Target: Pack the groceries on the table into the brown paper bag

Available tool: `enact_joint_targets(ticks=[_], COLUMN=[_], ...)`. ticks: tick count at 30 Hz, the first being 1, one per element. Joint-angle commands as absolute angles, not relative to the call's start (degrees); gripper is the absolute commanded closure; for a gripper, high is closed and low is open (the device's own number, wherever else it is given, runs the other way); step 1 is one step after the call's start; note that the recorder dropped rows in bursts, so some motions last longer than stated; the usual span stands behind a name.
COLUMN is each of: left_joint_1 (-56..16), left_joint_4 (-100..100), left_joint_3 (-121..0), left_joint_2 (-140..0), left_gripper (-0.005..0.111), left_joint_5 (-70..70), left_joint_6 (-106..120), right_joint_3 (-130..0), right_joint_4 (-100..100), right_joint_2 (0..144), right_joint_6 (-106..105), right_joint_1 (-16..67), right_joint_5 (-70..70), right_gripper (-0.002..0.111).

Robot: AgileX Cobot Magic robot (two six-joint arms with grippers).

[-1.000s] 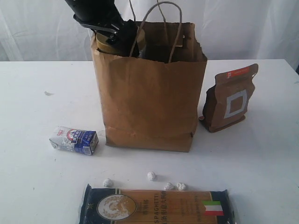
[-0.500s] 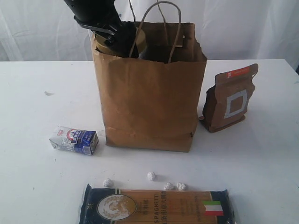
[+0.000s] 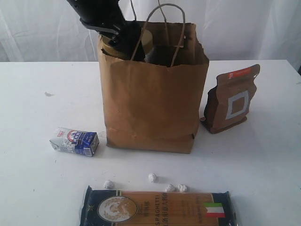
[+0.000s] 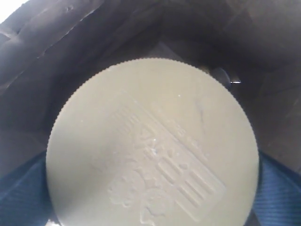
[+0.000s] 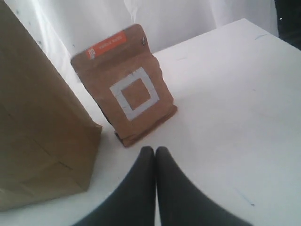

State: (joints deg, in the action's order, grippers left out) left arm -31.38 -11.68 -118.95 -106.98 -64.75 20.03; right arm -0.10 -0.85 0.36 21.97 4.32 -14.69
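On table [image 3: 37, 94], blue packet [image 3: 155, 209] marked SPAGHETTI

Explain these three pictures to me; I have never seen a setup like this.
This is a robot with two arms, each ending in jaws. The wide picture comes from a camera off the arms; the other two come from a camera on each wrist. On the white table stand a brown paper bag and a brown pouch. A small carton lies beside the bag; foil balls and a spaghetti packet lie in front. The black left arm reaches into the bag's mouth. Its wrist picture is filled by the lid of a tan-lidded jar, and the left jaws are wide open. The right jaws are closed and empty, above the table, facing the pouch.
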Motion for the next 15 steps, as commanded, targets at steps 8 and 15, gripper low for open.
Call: enact_joint_targets(ticks=[8,15], left_joint_1=[-31.61,-31.61], left_joint_4=[-14.01,-14.51], left_joint_3=[-118.59,-118.59], left_joint_2=[-106.38,-106.03], left_gripper=[0.001,0.001], left_joint_5=[-69.96,-69.96], left_joint_6=[19.49,19.49], right_joint_3=[0.00,-14.92], right_joint_4=[1.89,-26.19], right_joint_2=[0.00,7.31], right_joint_6=[34.46,60.69], right_joint_1=[3.99,6.85], right_joint_5=[21.21,6.21], right_gripper=[0.108,0.108])
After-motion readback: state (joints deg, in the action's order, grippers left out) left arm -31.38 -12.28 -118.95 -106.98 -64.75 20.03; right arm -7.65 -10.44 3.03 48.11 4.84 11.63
